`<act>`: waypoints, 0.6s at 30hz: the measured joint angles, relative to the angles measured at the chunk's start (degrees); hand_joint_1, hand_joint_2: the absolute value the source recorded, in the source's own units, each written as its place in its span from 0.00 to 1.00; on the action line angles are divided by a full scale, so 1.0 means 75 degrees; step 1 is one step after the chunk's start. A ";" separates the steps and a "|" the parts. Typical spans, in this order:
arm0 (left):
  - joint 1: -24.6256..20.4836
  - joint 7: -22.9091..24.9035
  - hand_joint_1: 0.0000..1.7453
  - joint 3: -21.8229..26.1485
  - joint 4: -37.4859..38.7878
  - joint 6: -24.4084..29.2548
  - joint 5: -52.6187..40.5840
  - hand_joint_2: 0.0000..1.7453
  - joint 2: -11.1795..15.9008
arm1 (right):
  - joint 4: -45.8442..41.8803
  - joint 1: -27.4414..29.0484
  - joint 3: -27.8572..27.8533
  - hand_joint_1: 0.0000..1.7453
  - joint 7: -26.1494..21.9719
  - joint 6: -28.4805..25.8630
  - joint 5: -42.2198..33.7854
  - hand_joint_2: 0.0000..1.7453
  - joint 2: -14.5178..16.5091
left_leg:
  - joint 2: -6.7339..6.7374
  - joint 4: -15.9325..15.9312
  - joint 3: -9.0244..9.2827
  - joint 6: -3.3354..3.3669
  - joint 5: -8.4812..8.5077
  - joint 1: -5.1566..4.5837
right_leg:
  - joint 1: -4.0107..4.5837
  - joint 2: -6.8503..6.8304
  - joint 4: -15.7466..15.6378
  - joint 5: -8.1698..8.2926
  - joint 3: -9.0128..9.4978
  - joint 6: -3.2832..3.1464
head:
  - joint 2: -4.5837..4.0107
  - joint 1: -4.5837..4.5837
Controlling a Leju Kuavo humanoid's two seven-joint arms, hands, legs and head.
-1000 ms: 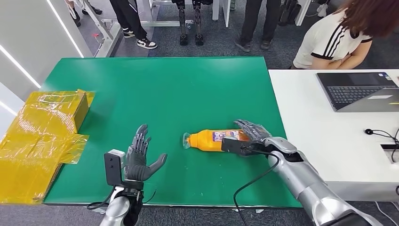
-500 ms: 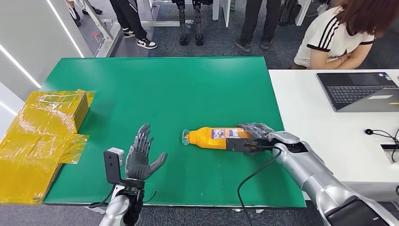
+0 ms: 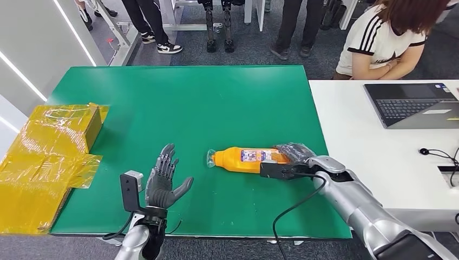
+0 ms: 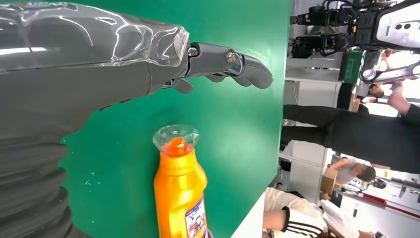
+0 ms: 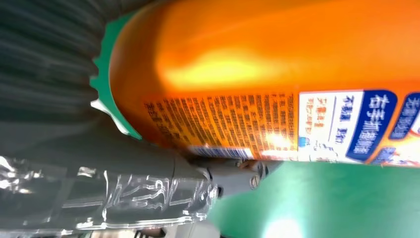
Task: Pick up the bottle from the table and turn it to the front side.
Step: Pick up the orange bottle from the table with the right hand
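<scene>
An orange bottle (image 3: 238, 160) with a clear cap lies on its side on the green table (image 3: 189, 103), cap pointing toward my left hand and a white-and-blue label facing up. My right hand (image 3: 293, 154) grips the bottle's bottom end, fingers over the top. In the right wrist view the bottle (image 5: 277, 74) fills the frame, with the fingers of my right hand (image 5: 99, 188) against its printed side. My left hand (image 3: 162, 177) hovers with fingers spread near the table's front edge, holding nothing. From the left wrist view the bottle (image 4: 181, 188) lies a short way beyond my left hand (image 4: 99, 64).
A yellow-wrapped box (image 3: 48, 146) sits at the table's left edge. To the right stands a white table (image 3: 352, 124) with a laptop (image 3: 414, 103) and cables. A person (image 3: 389, 38) leans behind it; other people's legs stand beyond the far edge.
My right hand has rolled at the wrist and closed more over the bottle's end. The bottle has turned a little, showing more label, and shifted slightly toward the left. The left hand barely moved.
</scene>
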 joint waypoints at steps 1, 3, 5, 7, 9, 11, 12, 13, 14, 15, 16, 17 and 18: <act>-0.0004 -0.0020 0.00 0.0000 0.0019 -0.0005 0.0008 1.00 0.0001 | -0.0027 0.0090 -0.0050 1.00 -0.0238 -0.0059 -0.0271 1.00 0.0003 | -0.0001 0.0000 -0.0001 0.0000 0.0000 0.0000 | 0.0000 -0.0002 0.0000 0.0000 0.0000 0.0000 | 0.0000 0.0001; -0.0007 -0.0048 0.00 0.0000 0.0046 -0.0007 0.0030 1.00 0.0007 | -0.0151 0.0345 -0.0257 1.00 -0.0813 -0.0040 -0.0990 1.00 0.0011 | -0.0006 0.0000 -0.0004 0.0000 0.0000 0.0000 | 0.0000 -0.0006 0.0001 0.0000 0.0000 0.0000 | 0.0000 0.0001; -0.0009 -0.0071 0.00 0.0000 0.0063 0.0000 0.0056 1.00 0.0015 | -0.0340 0.0649 -0.0556 1.00 -0.1318 0.0104 -0.1710 1.00 0.0027 | -0.0009 -0.0001 -0.0006 0.0000 -0.0001 0.0000 | 0.0000 -0.0007 0.0001 -0.0001 -0.0002 0.0000 | 0.0000 0.0000; -0.0012 -0.0113 0.00 0.0000 0.0085 0.0035 0.0096 1.00 0.0023 | -0.0596 0.1003 -0.0913 1.00 -0.1809 0.0381 -0.2621 1.00 0.0055 | -0.0013 -0.0001 -0.0010 0.0000 -0.0001 0.0001 | 0.0001 -0.0011 0.0000 -0.0003 -0.0005 0.0000 | 0.0000 0.0001; -0.0013 -0.0167 0.00 0.0000 0.0112 0.0085 0.0150 1.00 0.0046 | -0.0914 0.1436 -0.1338 1.00 -0.2257 0.0608 -0.3652 1.00 0.0120 | -0.0020 -0.0002 -0.0015 0.0000 -0.0001 0.0002 | 0.0001 -0.0019 0.0000 -0.0005 -0.0006 0.0001 | 0.0000 0.0001; -0.0015 -0.0203 0.00 0.0000 0.0141 0.0110 0.0195 1.00 0.0079 | -0.1202 0.1830 -0.1707 1.00 -0.2484 0.0652 -0.4249 1.00 0.0215 | -0.0021 -0.0004 -0.0018 0.0000 -0.0001 0.0002 | 0.0001 -0.0019 0.0000 -0.0006 -0.0010 0.0001 | 0.0000 -0.0002; -0.0017 -0.0208 0.00 0.0000 0.0155 0.0113 0.0208 1.00 0.0093 | -0.1317 0.1994 -0.1836 1.00 -0.2543 0.0633 -0.4402 1.00 0.0255 | -0.0020 -0.0005 -0.0019 -0.0001 -0.0001 0.0002 | 0.0002 -0.0018 0.0000 -0.0006 -0.0012 0.0001 | 0.0000 -0.0001; -0.0019 -0.0211 0.00 0.0000 0.0166 0.0117 0.0219 1.00 0.0102 | -0.1419 0.2147 -0.1938 1.00 -0.2598 0.0584 -0.4527 1.00 0.0293 | -0.0020 -0.0005 -0.0020 -0.0001 -0.0001 0.0001 | 0.0003 -0.0018 0.0000 -0.0006 -0.0013 0.0001 | 0.0000 -0.0001; -0.0021 -0.0213 0.00 0.0000 0.0176 0.0122 0.0227 1.00 0.0113 | -0.1518 0.2305 -0.2030 1.00 -0.2657 0.0502 -0.4669 1.00 0.0332 | -0.0020 -0.0005 -0.0020 0.0000 -0.0001 0.0001 | 0.0003 -0.0019 0.0000 -0.0006 -0.0014 0.0001 | 0.0000 -0.0001; -0.0023 -0.0216 0.00 0.0000 0.0184 0.0128 0.0235 1.00 0.0125 | -0.1645 0.2483 -0.2132 1.00 -0.2723 0.0363 -0.4827 1.00 0.0381 | -0.0020 -0.0005 -0.0021 0.0000 -0.0001 0.0001 | 0.0004 -0.0020 0.0000 -0.0006 -0.0014 0.0001 | 0.0000 0.0000; -0.0025 -0.0220 0.00 0.0000 0.0189 0.0136 0.0241 1.00 0.0138 | -0.1788 0.2680 -0.2224 1.00 -0.2779 0.0189 -0.4964 1.00 0.0434 | -0.0021 -0.0005 -0.0021 0.0000 -0.0001 0.0001 | 0.0004 -0.0020 0.0000 -0.0006 -0.0014 0.0001 | 0.0000 0.0000; -0.0026 -0.0223 0.00 0.0000 0.0192 0.0150 0.0246 1.00 0.0150 | -0.1955 0.2886 -0.2300 1.00 -0.2816 -0.0017 -0.5066 1.00 0.0486 | -0.0020 -0.0005 -0.0022 0.0000 -0.0001 0.0001 | 0.0004 -0.0020 -0.0001 -0.0006 -0.0014 0.0001 | 0.0000 0.0000; -0.0027 -0.0225 0.00 0.0000 0.0194 0.0163 0.0248 1.00 0.0162 | -0.2136 0.3101 -0.2360 1.00 -0.2839 -0.0214 -0.5135 1.00 0.0537 | -0.0019 -0.0005 -0.0023 0.0000 -0.0001 0.0001 | 0.0003 -0.0018 0.0000 -0.0006 -0.0015 0.0001 | 0.0000 0.0000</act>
